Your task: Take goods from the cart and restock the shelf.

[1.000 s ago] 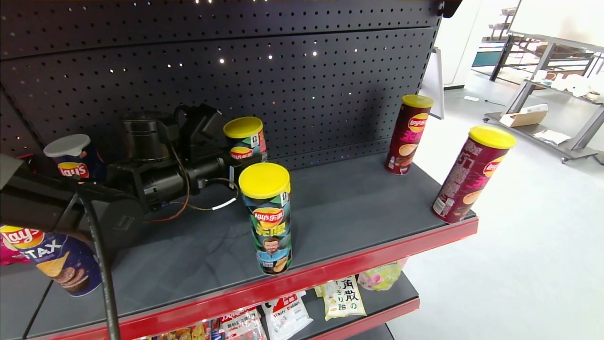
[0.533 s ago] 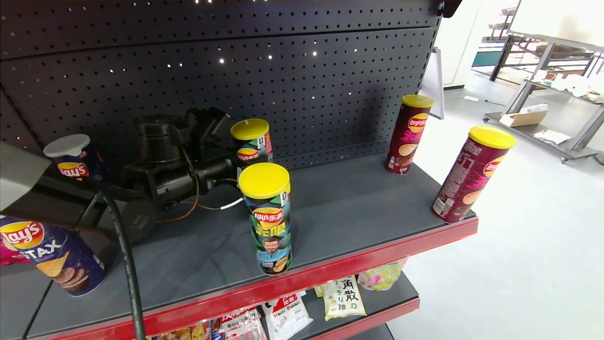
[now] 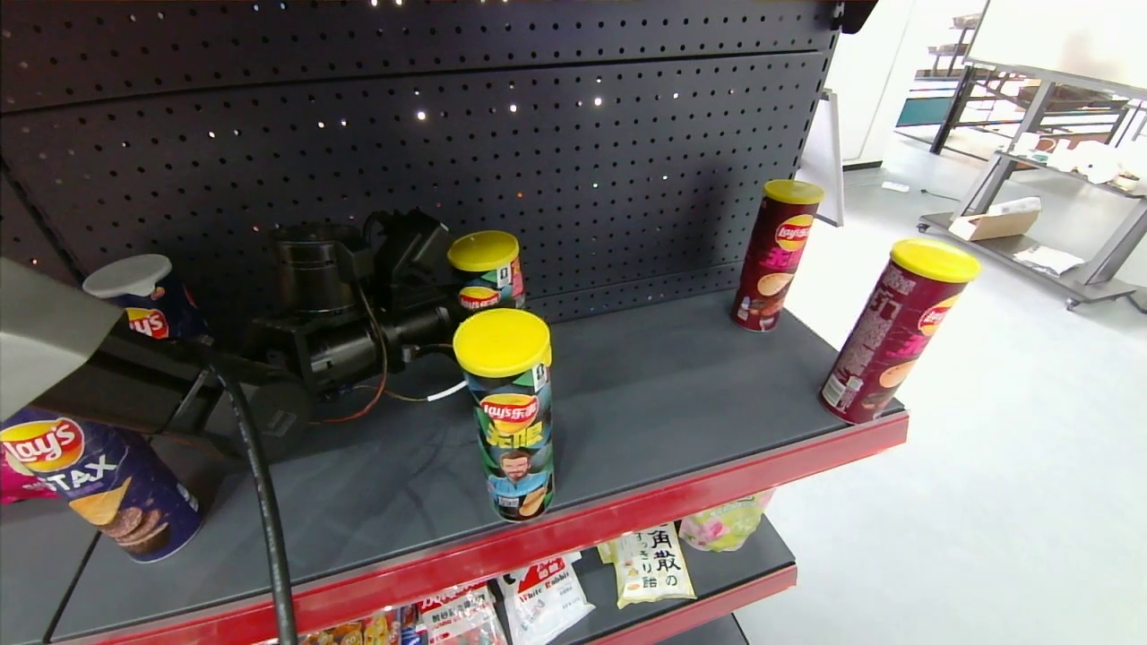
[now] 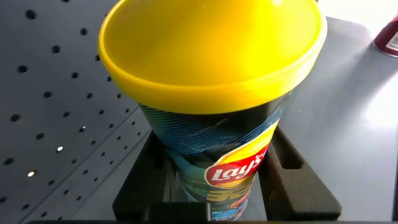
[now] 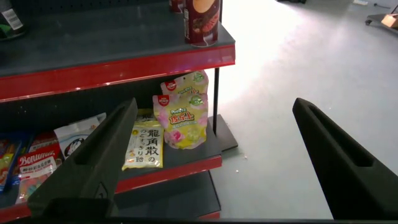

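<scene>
Presently, the left gripper [image 3: 468, 305] has its jaws clamped on a green chip can [image 3: 487, 267], one jaw on either side of the lower body, below the yellow lid. In the left wrist view the same can [image 4: 211, 118] stands between the jaws with its long axis upright. It is at the back edge of the shelf [image 3: 681, 394], near the pegboard [image 3: 627, 134] and directly behind a matching can [image 3: 511, 421] at the front edge. That front can hides its base, so I cannot tell whether it is seated or hanging just above the deck.

The right gripper [image 5: 214, 109] is down by the lower shelf with its jaws spread wide and empty. The left arm is the only one placed for this.

Judgement: placing step, nearly done. Release needs the base flat first. The arm lies to the can's left, so retreating that way should spare the front can.
</scene>
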Robot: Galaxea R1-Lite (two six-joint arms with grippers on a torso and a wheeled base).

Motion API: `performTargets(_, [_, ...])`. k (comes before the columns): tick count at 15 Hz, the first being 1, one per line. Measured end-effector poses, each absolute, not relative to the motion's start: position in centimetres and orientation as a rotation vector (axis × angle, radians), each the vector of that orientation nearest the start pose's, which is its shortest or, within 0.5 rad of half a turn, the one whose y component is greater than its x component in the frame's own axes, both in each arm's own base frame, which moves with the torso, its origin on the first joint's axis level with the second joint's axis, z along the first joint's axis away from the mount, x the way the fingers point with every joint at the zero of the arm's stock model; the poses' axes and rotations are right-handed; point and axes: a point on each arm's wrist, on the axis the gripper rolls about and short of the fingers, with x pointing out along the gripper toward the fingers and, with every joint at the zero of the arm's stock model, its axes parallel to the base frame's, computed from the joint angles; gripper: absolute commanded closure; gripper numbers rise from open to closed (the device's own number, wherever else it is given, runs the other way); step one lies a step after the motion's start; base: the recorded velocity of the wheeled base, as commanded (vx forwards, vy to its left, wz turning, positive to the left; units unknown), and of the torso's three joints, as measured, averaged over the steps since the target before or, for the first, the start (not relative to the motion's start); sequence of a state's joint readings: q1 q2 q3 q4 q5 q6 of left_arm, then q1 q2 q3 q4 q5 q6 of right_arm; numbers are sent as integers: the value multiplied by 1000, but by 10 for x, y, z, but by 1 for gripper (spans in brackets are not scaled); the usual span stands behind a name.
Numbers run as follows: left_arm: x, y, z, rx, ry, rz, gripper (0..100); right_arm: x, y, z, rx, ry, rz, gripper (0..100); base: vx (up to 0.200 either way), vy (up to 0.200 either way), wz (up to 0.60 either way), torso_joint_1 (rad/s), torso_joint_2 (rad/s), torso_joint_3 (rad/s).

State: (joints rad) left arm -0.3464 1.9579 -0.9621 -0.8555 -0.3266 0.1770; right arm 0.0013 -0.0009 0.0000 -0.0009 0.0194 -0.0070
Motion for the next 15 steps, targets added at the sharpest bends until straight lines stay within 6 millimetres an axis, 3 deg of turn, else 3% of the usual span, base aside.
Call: performTargets(15, [337, -127, 156, 220, 120, -685, 100, -23, 0, 76, -7, -2, 21, 0, 0, 0, 0, 0, 0, 0])
